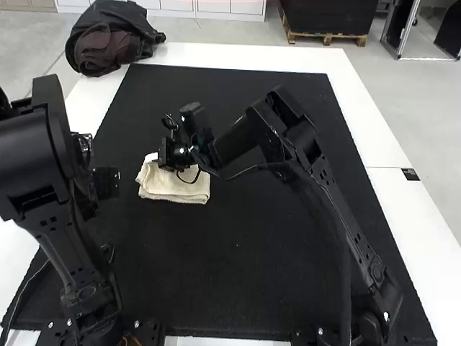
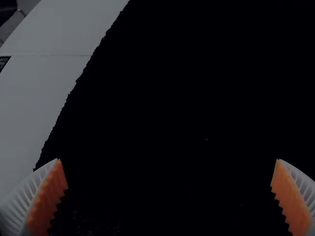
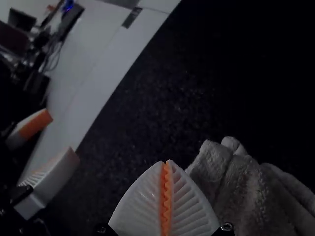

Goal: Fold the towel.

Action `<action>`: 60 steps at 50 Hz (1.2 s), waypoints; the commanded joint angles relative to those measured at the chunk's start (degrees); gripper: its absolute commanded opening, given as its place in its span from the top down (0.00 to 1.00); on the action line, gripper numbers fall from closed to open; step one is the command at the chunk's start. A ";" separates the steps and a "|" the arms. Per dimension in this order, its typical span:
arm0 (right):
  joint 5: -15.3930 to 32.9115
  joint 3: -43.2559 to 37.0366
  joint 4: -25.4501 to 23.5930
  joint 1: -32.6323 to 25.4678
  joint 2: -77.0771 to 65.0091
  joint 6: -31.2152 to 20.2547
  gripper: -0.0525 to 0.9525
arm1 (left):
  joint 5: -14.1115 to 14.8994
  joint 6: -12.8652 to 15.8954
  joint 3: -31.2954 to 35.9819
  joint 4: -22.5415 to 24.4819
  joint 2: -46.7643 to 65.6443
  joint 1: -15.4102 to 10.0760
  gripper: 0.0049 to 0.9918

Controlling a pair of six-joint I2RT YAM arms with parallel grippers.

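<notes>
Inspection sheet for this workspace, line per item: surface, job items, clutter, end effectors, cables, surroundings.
Surface: black mat on white table.
Job items: cream towel, folded in layers, under the right arm's end in the high view.
Clutter: dark bag at the table's far left corner.
Left end effector: open, over the mat.
Right end effector: shut, beside the towel.
Cables: thin black cable along the right arm.
Surroundings: small black label on the table's right margin.
</notes>
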 commanded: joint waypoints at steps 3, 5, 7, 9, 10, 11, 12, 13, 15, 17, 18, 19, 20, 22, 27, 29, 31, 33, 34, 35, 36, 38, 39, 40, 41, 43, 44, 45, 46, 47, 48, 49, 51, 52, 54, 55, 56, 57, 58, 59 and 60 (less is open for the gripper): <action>-0.02 1.66 0.23 1.44 3.02 -0.28 0.98 | 0.66 -0.79 -0.29 0.49 -0.79 0.22 0.02; -0.02 1.66 0.14 1.62 3.55 -0.81 0.98 | 0.66 -0.79 -0.29 0.49 -0.79 0.22 0.02; -0.02 1.75 -0.03 1.88 3.99 -1.16 0.98 | 0.66 -0.79 -0.29 0.58 -0.79 0.22 0.02; -0.02 1.75 -0.21 1.97 4.34 -1.33 0.98 | 0.66 -0.79 -0.29 0.58 -0.79 0.31 0.02; -0.02 1.75 -0.21 2.06 4.69 -1.51 0.98 | 0.66 -0.79 -0.29 0.58 -0.79 0.31 0.02; -0.02 1.75 -0.21 2.06 4.87 -1.60 0.98 | 0.66 -0.79 -0.29 0.58 -0.79 0.22 0.02; 0.07 1.83 -0.21 2.06 5.13 -1.60 0.98 | 0.66 -0.79 -0.29 0.58 -0.70 0.31 0.02; -0.02 1.83 -0.21 2.06 5.31 -1.60 0.98 | 0.66 -0.79 -0.29 0.58 -0.79 0.22 0.02; -0.02 1.92 -0.30 1.97 5.40 -1.60 0.98 | 0.57 -0.88 -0.29 0.58 -0.79 0.22 0.02; -0.02 1.92 -0.30 1.79 5.40 -1.51 0.98 | 0.48 -1.23 -0.20 0.58 -0.79 0.31 0.02; -0.02 1.92 -0.30 1.70 5.22 -1.42 0.98 | 0.48 -1.23 -0.11 0.58 -0.79 0.31 0.02; -0.02 2.01 -0.21 1.62 5.13 -1.42 0.98 | 0.48 -1.23 -0.11 0.58 -0.79 0.31 0.02; -0.02 2.19 -0.38 1.53 4.96 -1.25 0.98 | 0.48 -1.23 -0.11 0.58 -0.79 0.31 0.02; -0.11 2.71 -1.35 1.26 3.99 -1.16 0.98 | 0.48 -1.23 -0.11 0.58 -0.79 0.31 0.02; -0.20 2.89 -3.02 0.39 0.39 -0.90 0.98 | 0.39 -1.32 0.15 0.49 -0.79 0.13 0.02; -0.20 2.89 -3.64 0.12 -1.02 -0.54 0.98 | 0.48 -1.32 0.24 0.40 -0.88 0.22 0.02; -0.20 2.71 -4.78 -0.14 -2.43 -0.54 0.98 | 0.39 -1.41 0.33 0.40 -1.05 0.13 0.02; -0.20 2.54 -5.83 -0.49 -3.92 -0.54 0.98 | 0.39 -1.41 0.42 0.32 -1.32 0.22 0.02; -0.20 2.27 -6.36 -0.58 -4.80 -0.54 0.98 | 0.39 -1.41 0.59 0.23 -1.49 0.22 0.02; -0.20 2.10 -6.71 -0.67 -5.42 -0.54 0.98 | 0.39 -1.41 0.59 -0.04 -1.67 0.22 0.02; -0.28 1.83 -7.15 -0.76 -6.03 -0.63 0.98 | 0.39 -1.41 0.68 -0.21 -1.85 0.22 0.02; -0.28 1.22 -8.03 -1.28 -7.79 -0.72 0.98 | 0.39 -1.41 0.86 -0.48 -2.28 0.13 0.02; -0.28 0.96 -8.38 -1.46 -8.40 -0.72 0.98 | 0.39 -1.41 0.94 -0.65 -2.46 0.13 0.02; -0.28 0.60 -9.08 -1.72 -9.19 -0.90 0.98 | 0.31 -1.41 0.94 -0.74 -2.64 0.13 0.02; -0.37 0.25 -9.52 -1.90 -10.07 -0.98 0.98 | 0.31 -1.41 1.12 -0.92 -2.81 0.13 0.02; -0.37 -0.63 -10.49 -2.34 -11.74 -1.16 0.98 | 0.31 -1.32 1.38 -1.44 -3.25 0.13 0.02; -0.37 -1.24 -10.84 -2.60 -12.97 -1.25 0.98 | 0.31 -1.32 1.56 -1.88 -3.52 0.13 0.02; -0.37 -1.68 -11.02 -2.87 -13.94 -1.25 0.98 | 0.31 -1.23 1.74 -2.23 -3.78 0.13 0.02; -0.37 -2.12 -11.19 -3.04 -14.91 -1.25 0.98 | 0.31 -1.23 1.91 -2.67 -3.95 0.13 0.02; -0.37 -2.65 -11.46 -3.39 -16.05 -1.25 0.98 | 0.31 -1.23 2.09 -3.11 -4.31 0.13 0.02; -0.37 -3.18 -11.55 -3.57 -17.19 -1.25 0.98 | 0.31 -1.23 2.35 -3.46 -4.57 0.13 0.02; -0.37 -3.62 -11.90 -3.92 -18.34 -1.25 0.98 | 0.31 -1.23 2.53 -3.82 -4.83 0.13 0.02; -0.20 -4.58 -12.60 -4.62 -21.06 -1.42 0.98 | 0.31 -1.23 3.23 -4.78 -5.62 0.13 0.02; -0.11 -5.02 -13.04 -4.98 -22.03 -1.51 0.98 | 0.39 -1.23 3.41 -5.05 -5.98 0.13 0.02; -0.02 -5.90 -13.92 -5.68 -24.58 -1.69 0.98 | 0.39 -1.23 4.11 -5.84 -6.77 -0.04 0.02; 0.07 -6.52 -14.36 -6.12 -26.25 -1.60 0.97 | 0.48 -1.23 4.55 -6.54 -7.29 -0.22 0.02; 0.24 -7.13 -14.71 -6.56 -27.65 -1.69 0.97 | 0.48 -1.23 5.08 -6.89 -7.73 -0.31 0.02; 0.68 -7.83 -14.97 -7.09 -29.23 -1.69 0.97 | 0.48 -1.32 5.51 -7.60 -8.17 -0.48 0.02; 1.30 -8.71 -15.24 -7.70 -31.17 -1.77 0.97 | 0.57 -1.41 6.04 -8.30 -8.88 -0.92 0.02; 1.65 -9.42 -15.32 -8.14 -32.84 -1.86 0.97 | 0.48 -1.49 6.66 -8.83 -9.32 -1.18 0.02; 2.00 -10.12 -15.32 -8.49 -34.33 -1.86 0.97 | 0.48 -1.58 7.10 -9.53 -9.76 -1.54 0.02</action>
